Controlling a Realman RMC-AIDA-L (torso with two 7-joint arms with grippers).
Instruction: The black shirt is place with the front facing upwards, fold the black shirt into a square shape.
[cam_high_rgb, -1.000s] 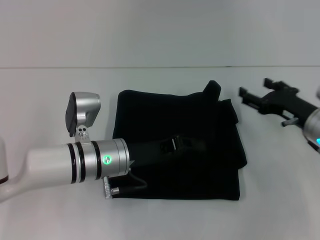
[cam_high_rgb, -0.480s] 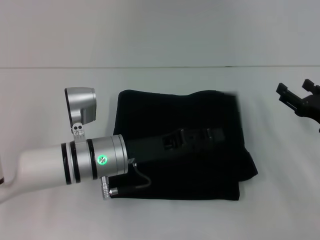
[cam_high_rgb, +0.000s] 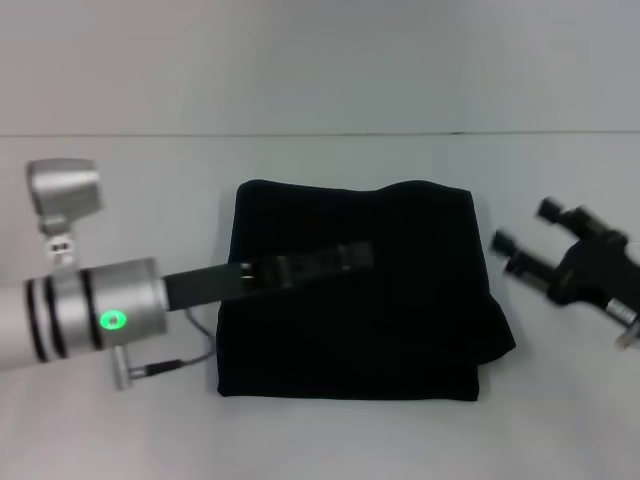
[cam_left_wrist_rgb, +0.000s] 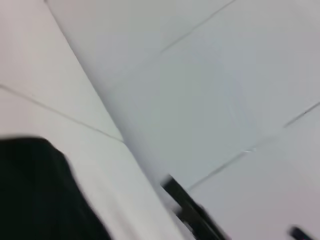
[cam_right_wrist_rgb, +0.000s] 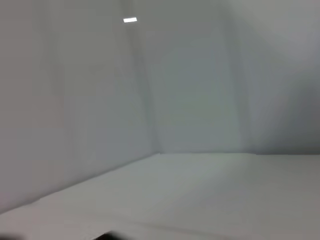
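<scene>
The black shirt (cam_high_rgb: 350, 330) lies folded into a rough square in the middle of the white table, with no lettering showing; a small lump of cloth sticks out at its right edge. My left gripper (cam_high_rgb: 350, 258) reaches in from the left, well above the shirt's upper half, dark against the dark cloth. A corner of the shirt (cam_left_wrist_rgb: 35, 195) also shows in the left wrist view. Off the shirt to the right, my right gripper (cam_high_rgb: 522, 237) hovers above the bare table, its fingers spread and empty. The right wrist view shows only table and wall.
The white table (cam_high_rgb: 330, 440) surrounds the shirt on all sides, and a pale wall rises behind it. The left arm's silver wrist (cam_high_rgb: 100, 315), with a thin cable under it, stands over the table left of the shirt.
My left arm has drawn back to the left across the shirt. The right gripper swung out to the right, then came back beside the shirt. The raised flap at the shirt's right now lies flat.
</scene>
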